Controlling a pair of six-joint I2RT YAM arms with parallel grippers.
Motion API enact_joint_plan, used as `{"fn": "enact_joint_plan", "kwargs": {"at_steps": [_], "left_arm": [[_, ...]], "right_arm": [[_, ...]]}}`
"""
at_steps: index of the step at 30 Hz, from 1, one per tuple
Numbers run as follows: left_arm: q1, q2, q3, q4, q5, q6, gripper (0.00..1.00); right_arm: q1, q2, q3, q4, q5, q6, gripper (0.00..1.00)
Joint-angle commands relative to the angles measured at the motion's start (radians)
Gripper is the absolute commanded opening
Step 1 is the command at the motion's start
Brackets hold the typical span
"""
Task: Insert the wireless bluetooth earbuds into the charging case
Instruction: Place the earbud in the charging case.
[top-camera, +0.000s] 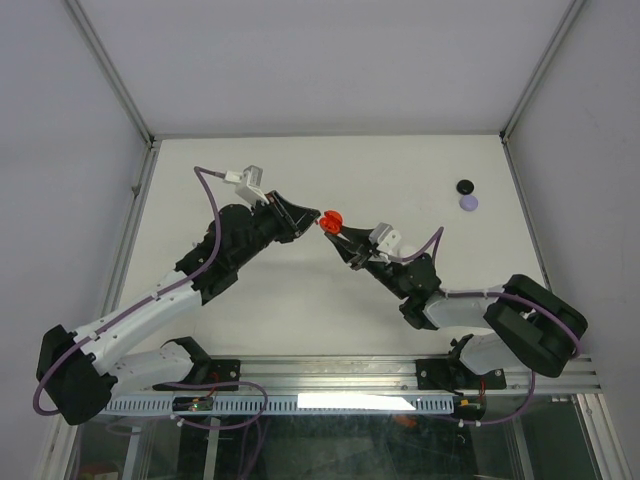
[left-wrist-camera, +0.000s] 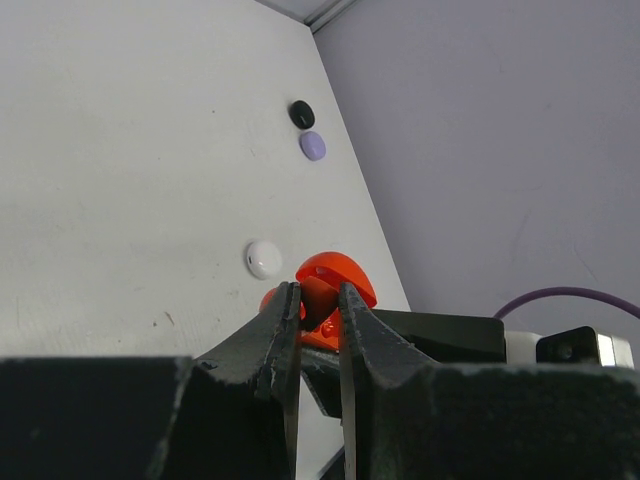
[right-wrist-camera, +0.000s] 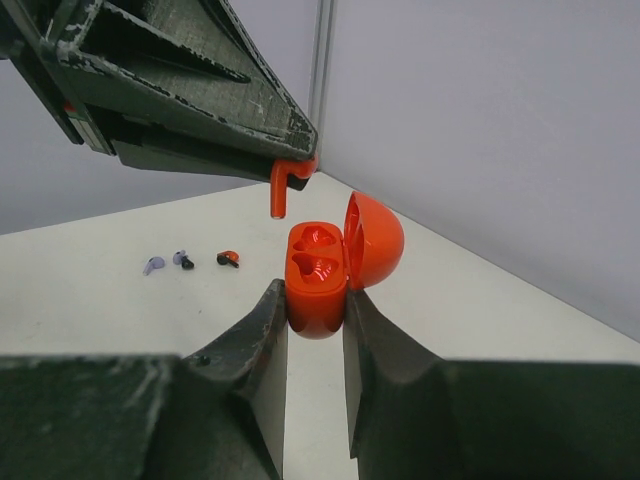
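Observation:
My right gripper (right-wrist-camera: 315, 295) is shut on an open red charging case (right-wrist-camera: 318, 272), its lid (right-wrist-camera: 374, 240) swung to the right and both wells empty. My left gripper (right-wrist-camera: 295, 160) is shut on a red earbud (right-wrist-camera: 282, 190), whose stem hangs just above the case's far well without touching it. From the top view the two grippers meet mid-table, left (top-camera: 312, 216) and right (top-camera: 340, 229), with the case (top-camera: 332, 218) between them. In the left wrist view the earbud (left-wrist-camera: 319, 301) sits between my fingertips, over the case (left-wrist-camera: 338, 272).
Three loose earbuds lie on the table beyond the case: a lavender one (right-wrist-camera: 152, 265), a dark one (right-wrist-camera: 183, 260) and a red-black one (right-wrist-camera: 228, 259). Small round black (top-camera: 465, 186) and lavender (top-camera: 468, 203) pieces lie far right. A white round piece (left-wrist-camera: 264, 259) lies under the grippers.

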Motion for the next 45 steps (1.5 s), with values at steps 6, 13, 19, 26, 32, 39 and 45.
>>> {"fn": "enact_joint_plan", "kwargs": {"at_steps": [6, 13, 19, 26, 32, 39, 45], "left_arm": [[-0.057, 0.017, 0.001, 0.128, -0.080, -0.020, 0.06], [-0.077, 0.041, 0.001, 0.129, -0.111, -0.018, 0.06], [-0.092, 0.058, -0.003, 0.127, -0.138, -0.017, 0.06], [-0.123, 0.067, -0.005, 0.123, -0.178, -0.004, 0.06], [-0.166, 0.066, 0.002, 0.085, -0.271, 0.016, 0.08], [-0.244, 0.092, 0.022, 0.051, -0.407, 0.048, 0.13], [-0.285, 0.118, 0.052, 0.027, -0.474, 0.083, 0.21]], "right_arm": [[0.012, 0.013, 0.031, 0.084, 0.039, -0.039, 0.00], [0.014, 0.014, 0.029, 0.099, 0.042, -0.039, 0.00], [0.013, 0.009, 0.028, 0.099, 0.040, -0.040, 0.00], [0.014, 0.008, 0.022, 0.107, 0.047, -0.041, 0.00], [0.014, 0.008, 0.020, 0.110, 0.047, -0.041, 0.00], [0.014, 0.012, 0.011, 0.124, 0.055, -0.037, 0.00], [0.014, 0.015, 0.007, 0.128, 0.057, -0.036, 0.00]]}}
